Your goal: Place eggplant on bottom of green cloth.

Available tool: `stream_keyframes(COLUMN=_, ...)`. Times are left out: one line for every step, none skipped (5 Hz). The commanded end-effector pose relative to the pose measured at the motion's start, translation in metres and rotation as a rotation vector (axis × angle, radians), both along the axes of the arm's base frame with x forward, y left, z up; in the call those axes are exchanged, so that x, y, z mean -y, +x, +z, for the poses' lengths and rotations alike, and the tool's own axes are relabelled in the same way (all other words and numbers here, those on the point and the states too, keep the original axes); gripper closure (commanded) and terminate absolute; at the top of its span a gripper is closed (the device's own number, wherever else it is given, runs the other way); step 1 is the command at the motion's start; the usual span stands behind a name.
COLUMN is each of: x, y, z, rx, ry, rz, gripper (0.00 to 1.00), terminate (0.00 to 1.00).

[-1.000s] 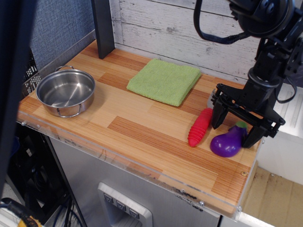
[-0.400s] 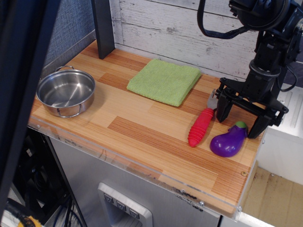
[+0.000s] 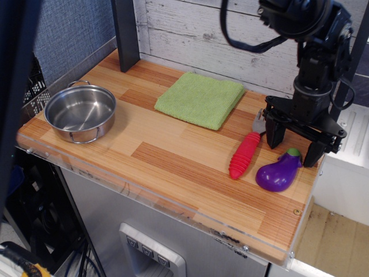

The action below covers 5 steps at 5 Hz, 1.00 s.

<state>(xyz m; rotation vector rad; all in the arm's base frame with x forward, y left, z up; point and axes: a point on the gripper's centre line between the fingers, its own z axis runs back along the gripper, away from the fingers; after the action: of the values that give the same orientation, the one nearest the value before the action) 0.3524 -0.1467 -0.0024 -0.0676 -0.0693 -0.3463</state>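
The purple eggplant point(image 3: 279, 171) with a green stem cap lies on the wooden table near its right front corner. The green cloth point(image 3: 200, 98) lies flat at the back middle of the table. My black gripper point(image 3: 294, 149) hangs open just behind the eggplant's stem end, one finger on either side of it. It holds nothing.
A red-handled fork point(image 3: 244, 154) lies just left of the eggplant, its metal head under the gripper's left finger. A steel pot point(image 3: 80, 112) stands at the left. A dark post point(image 3: 125, 34) rises at the back left. The table's right edge point(image 3: 304, 216) is close to the eggplant.
The gripper has shifted slightly beside the eggplant, staying open. The eggplant and the fork lie where they were.
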Motion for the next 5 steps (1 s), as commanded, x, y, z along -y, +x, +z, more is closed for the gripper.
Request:
stream_keyframes(x=0.0167, y=-0.0444, z=-0.0391, rx=-0.097, ry=-0.030, rz=-0.157, gripper=0.00, terminate=0.00)
stream_keyframes(x=0.0173, y=-0.0471, z=-0.0393, rx=-0.110, ry=-0.029, rz=-0.167, gripper=0.00, terminate=0.00)
stream_keyframes(x=0.0167, y=-0.0464, z=-0.0373, rx=-0.113, ry=-0.042, rz=-0.151, gripper=0.00, terminate=0.00)
stream_keyframes(x=0.0165, y=-0.0462, z=-0.0375, rx=-0.146, ry=-0.011, rz=-0.118, gripper=1.00, terminate=0.00)
stream_keyframes(x=0.0181, y=-0.0453, z=-0.0357, rx=-0.169, ry=0.019, rz=-0.102, gripper=1.00, terminate=0.00)
